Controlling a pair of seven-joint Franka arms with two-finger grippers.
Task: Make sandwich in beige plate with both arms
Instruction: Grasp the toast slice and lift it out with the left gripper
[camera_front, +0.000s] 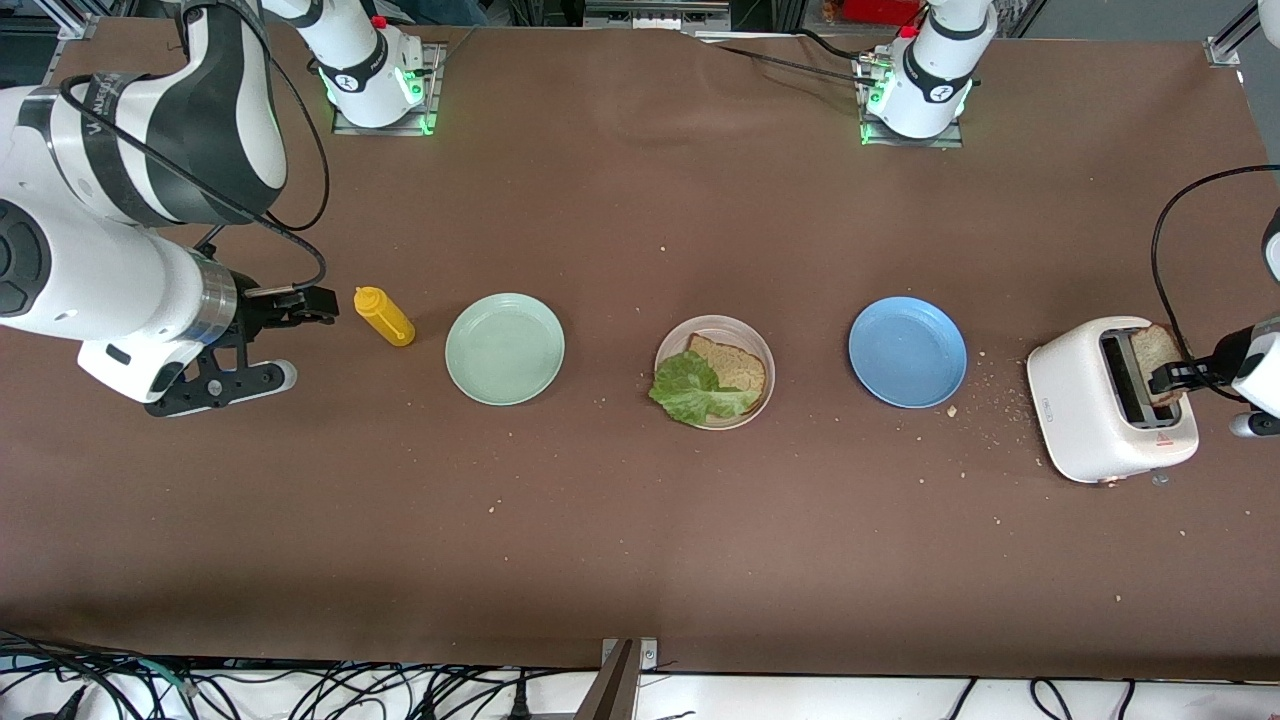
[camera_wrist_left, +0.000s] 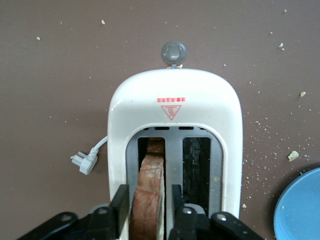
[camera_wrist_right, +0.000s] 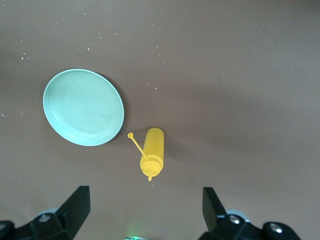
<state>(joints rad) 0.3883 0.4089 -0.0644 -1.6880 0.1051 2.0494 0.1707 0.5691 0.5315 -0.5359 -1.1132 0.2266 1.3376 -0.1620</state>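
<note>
On the beige plate (camera_front: 737, 327) at the table's middle lie a brown bread slice (camera_front: 738, 368) and a ruffled green lettuce leaf (camera_front: 695, 392) that overlaps it and hangs over the rim. A second bread slice (camera_front: 1160, 352) (camera_wrist_left: 150, 167) stands upright in one slot of the white toaster (camera_front: 1085, 410) (camera_wrist_left: 172, 90) at the left arm's end. My left gripper (camera_front: 1172, 378) (camera_wrist_left: 148, 192) reaches down over that slot, closing on this slice with a finger at each face. My right gripper (camera_front: 312, 340) (camera_wrist_right: 146, 192) waits open over bare table beside the yellow bottle.
A yellow squeeze bottle (camera_front: 385, 316) (camera_wrist_right: 152, 152) lies beside the mint-green plate (camera_front: 505, 348) (camera_wrist_right: 82, 107) toward the right arm's end. A blue plate (camera_front: 907, 352) (camera_wrist_left: 300, 210) sits between the beige plate and the toaster. The toaster's plug (camera_wrist_left: 85, 161) lies loose; crumbs are scattered around.
</note>
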